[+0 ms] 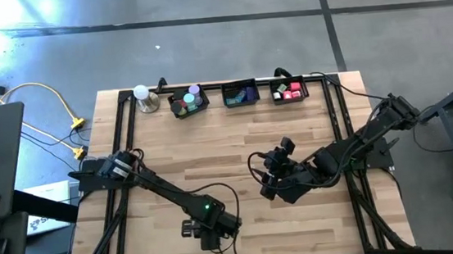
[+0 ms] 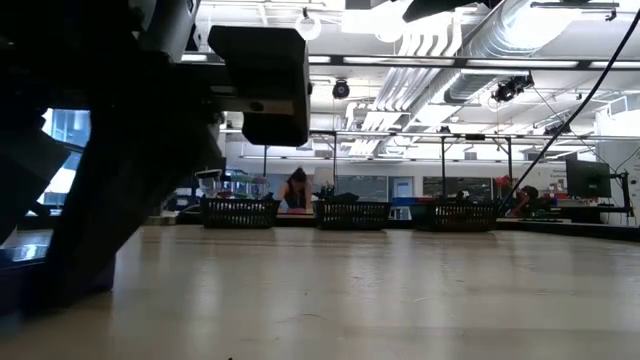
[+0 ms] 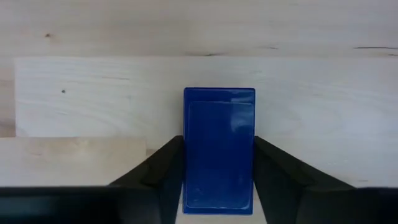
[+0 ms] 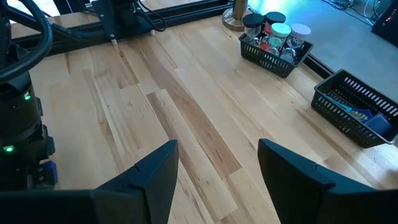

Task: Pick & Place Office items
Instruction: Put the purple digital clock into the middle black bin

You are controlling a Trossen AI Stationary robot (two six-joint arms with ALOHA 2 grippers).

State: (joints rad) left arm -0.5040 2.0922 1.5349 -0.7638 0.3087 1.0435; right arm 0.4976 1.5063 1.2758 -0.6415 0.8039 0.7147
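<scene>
Flanked closely by the left gripper's (image 3: 219,186) fingers (image 3: 163,171) on both sides, a blue block (image 3: 219,149) lies on the table (image 1: 244,142) near its front edge, while the right gripper (image 4: 217,180) is held open mid-table.

Both arms (image 1: 167,194) are matte black, built of slim jointed links, with black cables looping off the right arm (image 1: 351,145). A green light glows on the left wrist (image 1: 207,207). The fingers (image 3: 158,177) are broad, dark wedges.
</scene>
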